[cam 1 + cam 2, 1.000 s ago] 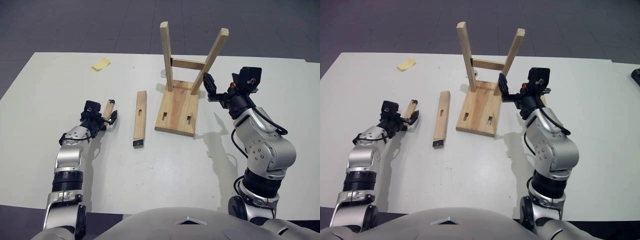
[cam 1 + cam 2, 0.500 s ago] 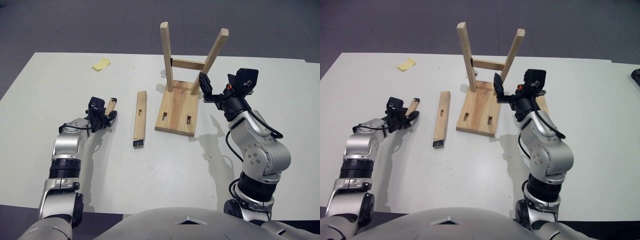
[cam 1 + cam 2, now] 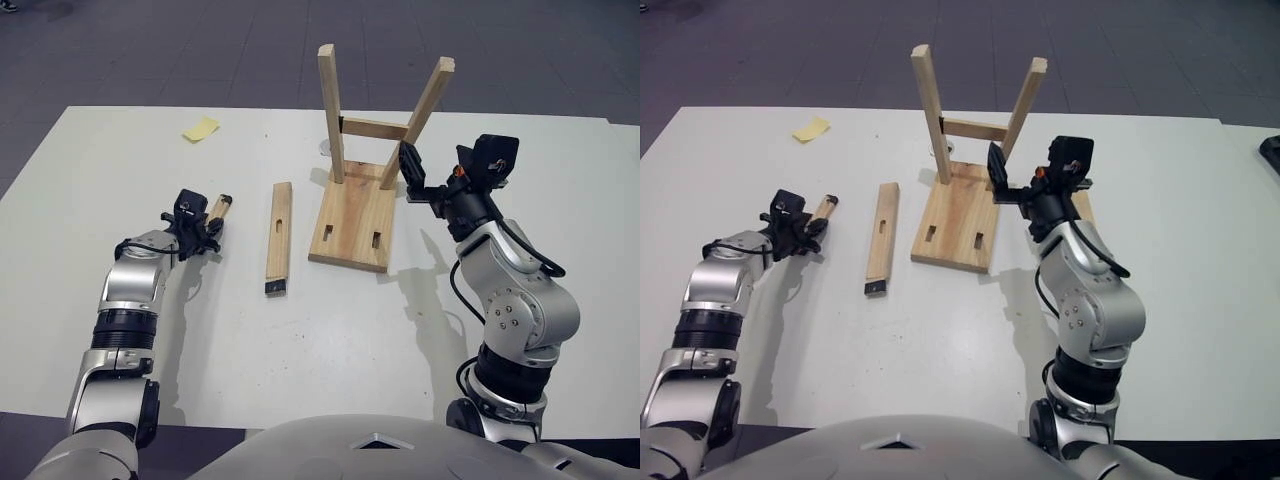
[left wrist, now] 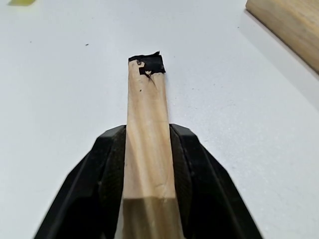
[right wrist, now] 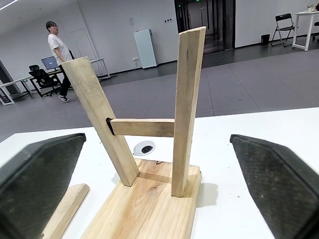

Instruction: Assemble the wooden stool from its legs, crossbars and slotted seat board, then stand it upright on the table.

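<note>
Half built: two legs [image 3: 331,112] stand in the seat board [image 3: 352,222]. My left tool [image 4: 147,137] pinches a crossbar [image 4: 146,99], my right tool [image 3: 428,185] is spread; a loose leg [image 3: 279,238] waits.

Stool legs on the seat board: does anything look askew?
Yes. The right-side leg leans outward while the left-side leg stands nearly upright, so they splay apart above the crossbar.
</note>
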Available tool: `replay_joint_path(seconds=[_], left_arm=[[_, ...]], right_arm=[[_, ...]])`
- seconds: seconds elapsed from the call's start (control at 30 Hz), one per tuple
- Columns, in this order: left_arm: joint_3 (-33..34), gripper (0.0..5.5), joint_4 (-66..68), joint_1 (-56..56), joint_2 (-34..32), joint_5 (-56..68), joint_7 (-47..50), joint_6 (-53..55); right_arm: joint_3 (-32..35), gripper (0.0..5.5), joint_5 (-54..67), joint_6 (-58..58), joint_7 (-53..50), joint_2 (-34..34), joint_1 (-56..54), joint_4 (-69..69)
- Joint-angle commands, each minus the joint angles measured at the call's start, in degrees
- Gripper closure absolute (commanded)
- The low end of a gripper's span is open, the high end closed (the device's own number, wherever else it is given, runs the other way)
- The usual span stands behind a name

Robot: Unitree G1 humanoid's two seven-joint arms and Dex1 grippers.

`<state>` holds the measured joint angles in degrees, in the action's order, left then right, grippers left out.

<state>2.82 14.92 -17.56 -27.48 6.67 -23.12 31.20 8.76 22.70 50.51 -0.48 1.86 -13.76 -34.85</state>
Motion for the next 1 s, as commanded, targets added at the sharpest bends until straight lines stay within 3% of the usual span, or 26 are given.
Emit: replay_joint_path(seconds=[0.03, 0.27, 0.53, 0.67, 1.0], left_arm=[[5.67, 4.23, -7.97, 0.76, 4.36, 3.14, 4.79, -3.85], [8.64, 4.23, -23.64, -9.38, 5.72, 3.61, 10.35, -10.8], [-0.02, 4.23, -25.91, -17.87, 4.09, -2.96, 6.75, -19.51], [-5.02, 4.23, -25.53, -18.23, 4.53, -5.49, 4.1, -23.15], [-10.13, 4.23, -27.93, -16.42, 6.31, -5.4, -0.28, -24.79]], right_arm=[[5.54, 0.1, 6.86, 0.02, 0.36, -2.15, -5.04, 1.62], [12.36, 0.1, 21.34, -2.19, -0.41, -4.16, -19.06, 7.33], [8.33, 0.1, 28.25, -4.09, 2.99, -3.59, -27.0, 11.08], [7.23, 0.1, 32.08, -4.26, 4.23, -3.2, -29.16, 13.1], [2.3, 0.1, 31.28, -7.68, 7.72, -4.07, -32.26, 21.81]])
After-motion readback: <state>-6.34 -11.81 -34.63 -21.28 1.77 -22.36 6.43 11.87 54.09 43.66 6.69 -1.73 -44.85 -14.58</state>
